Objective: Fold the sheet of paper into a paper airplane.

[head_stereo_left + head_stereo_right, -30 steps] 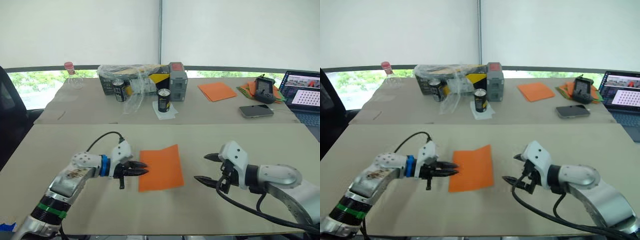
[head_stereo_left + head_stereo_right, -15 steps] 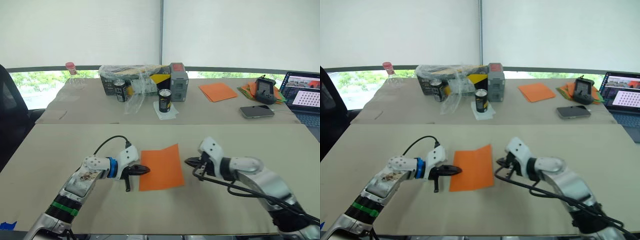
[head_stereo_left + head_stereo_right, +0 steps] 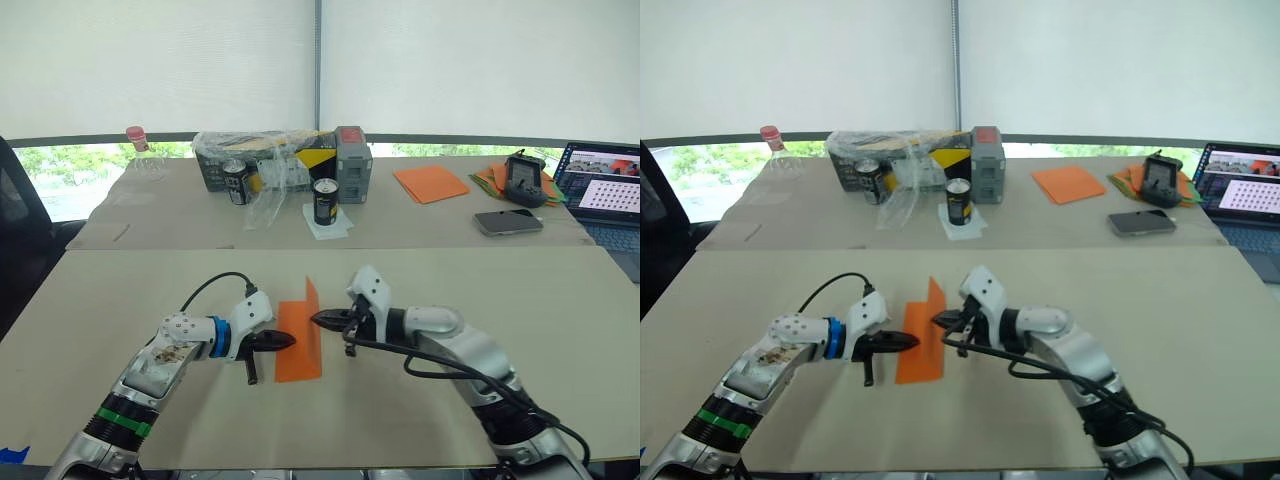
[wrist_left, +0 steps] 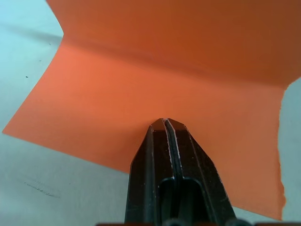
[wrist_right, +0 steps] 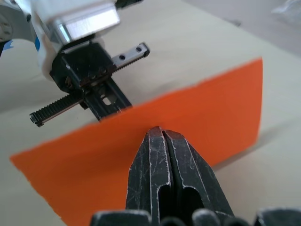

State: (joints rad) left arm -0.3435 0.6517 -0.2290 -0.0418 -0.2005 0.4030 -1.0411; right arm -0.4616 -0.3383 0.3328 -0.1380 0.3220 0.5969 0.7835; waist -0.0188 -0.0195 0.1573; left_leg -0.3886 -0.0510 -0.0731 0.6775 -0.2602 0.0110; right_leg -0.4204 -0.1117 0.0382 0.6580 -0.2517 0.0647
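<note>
The sheet of paper (image 3: 298, 343) lies mid-table (image 3: 120, 290), its left half flat, its right half raised upright along a crease; bare tabletop lies open all round it. The left gripper (image 3: 287, 340) presses closed fingers on the flat half near its left edge; the right gripper (image 3: 318, 320), fingers closed together, meets the raised edge.

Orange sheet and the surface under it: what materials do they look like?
The orange sheet looks like thin matte paper: half lies flat, half bends upright along a soft curve, no glare. The table surface looks like matte beige board or covering, dull and uniform; the exact material is unclear.
</note>
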